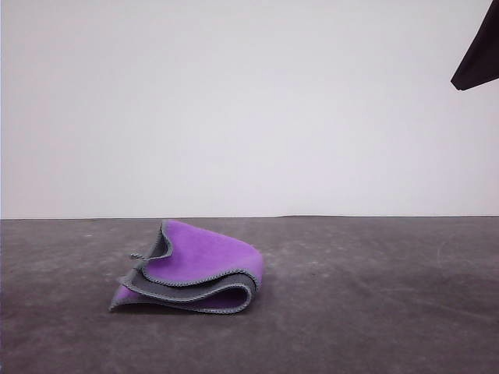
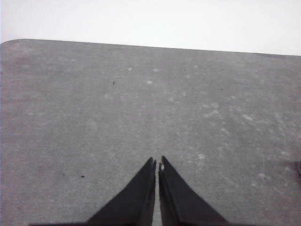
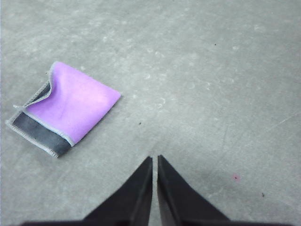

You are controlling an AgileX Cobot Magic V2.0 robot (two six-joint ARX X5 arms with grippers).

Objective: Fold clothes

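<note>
Left gripper (image 2: pixel 157 162) nearest the lens in the left wrist view: dark tapered fingers (image 2: pixel 136 197), tips drawn together with only a hairline slit between, nothing pinched. Hovers above bare grey table (image 2: pixel 94 117), speckled with pale flecks; rounded table corner and far edge visible against a white wall (image 2: pixel 188 19).

Right gripper (image 3: pixel 154 159) likewise pressed narrow, tips almost touching, holding nothing. Poised over the table, well apart from the cloth (image 3: pixel 70 110).

Cloth folded over on itself, lying free on the table, touched by neither gripper. Seen from the right wrist: purple face up, roughly square, a strip of charcoal underlayer showing along one side, pale stitched edging around the borders, one corner of the top layer curled back with a loose thread.

Front view: cloth (image 1: pixel 195 269) left of centre, in the middle depth of the table (image 1: pixel 374 296). Layers stacked loosely, not flat — purple top flap bulging up, grey layer sandwiched beneath, purple again at the base. Fold on the right side, open edges facing left.

Dark angular part of an arm (image 1: pixel 479 54) in the upper right corner of the front view, high above the table.
</note>
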